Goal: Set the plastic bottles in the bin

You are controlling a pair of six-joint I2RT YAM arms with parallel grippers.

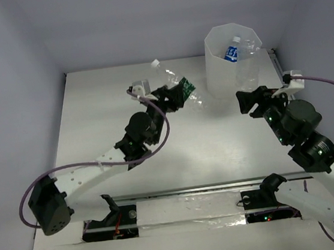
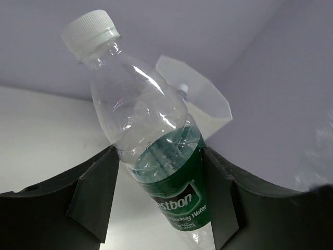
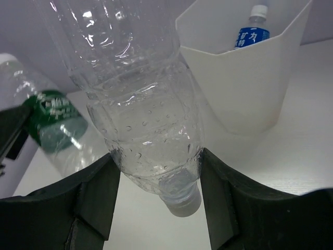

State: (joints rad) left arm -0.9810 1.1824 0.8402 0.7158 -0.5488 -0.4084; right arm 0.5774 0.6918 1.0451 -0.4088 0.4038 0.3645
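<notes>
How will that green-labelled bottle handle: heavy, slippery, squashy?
Probably light: the green-labelled bottle looks empty. Its clear wall looks thin, so it likely dents under squeezing. Glossy and round, it might slip or roll.

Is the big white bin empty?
No, the bin has a bottle with a blue label inside it, its white cap poking up above the rim.

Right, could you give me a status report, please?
Left claw shut on green-label bottle. Right claw shut on clear bottle, cap down, beside bin. Blue-label bottle already in bin. Nothing blocking.
</notes>
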